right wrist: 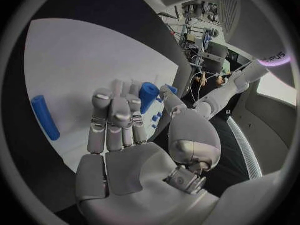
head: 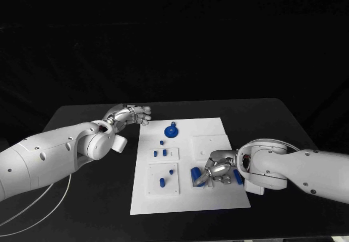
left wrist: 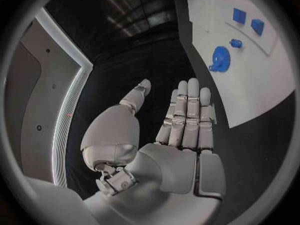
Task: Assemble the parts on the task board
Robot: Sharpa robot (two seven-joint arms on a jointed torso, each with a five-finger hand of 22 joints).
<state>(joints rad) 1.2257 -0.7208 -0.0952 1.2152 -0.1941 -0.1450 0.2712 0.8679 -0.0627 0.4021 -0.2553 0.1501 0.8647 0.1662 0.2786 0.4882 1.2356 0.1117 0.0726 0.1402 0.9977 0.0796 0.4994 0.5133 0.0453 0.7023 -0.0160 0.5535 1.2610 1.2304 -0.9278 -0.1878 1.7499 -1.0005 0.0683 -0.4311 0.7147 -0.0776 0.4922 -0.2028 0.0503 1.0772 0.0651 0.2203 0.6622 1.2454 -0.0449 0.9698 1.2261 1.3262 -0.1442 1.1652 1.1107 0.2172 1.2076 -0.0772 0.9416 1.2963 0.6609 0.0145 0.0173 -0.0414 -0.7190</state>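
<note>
The white task board [head: 211, 196] lies in the middle of the table. My left hand [head: 131, 115] [left wrist: 181, 120] hovers off the board's far left corner, fingers straight, thumb apart, nothing in it. A blue gear [head: 171, 132] [left wrist: 219, 58] lies on the board close to it. Over the board's near right part, my right hand [head: 218, 169] [right wrist: 125, 135] hovers empty, its thumb beside a blue cylinder [head: 196, 176] [right wrist: 148, 96] that lies on the board. A second blue cylinder [head: 238, 176] [right wrist: 45, 116] lies by the board's right edge.
Small blue blocks [head: 160, 152] [left wrist: 247, 20] sit on the board's left side, and a small blue peg [head: 161, 143] [left wrist: 235, 43] lies beyond them. Another small peg and a larger one sit in the near left plate. Bare black table [head: 87, 212] surrounds the board.
</note>
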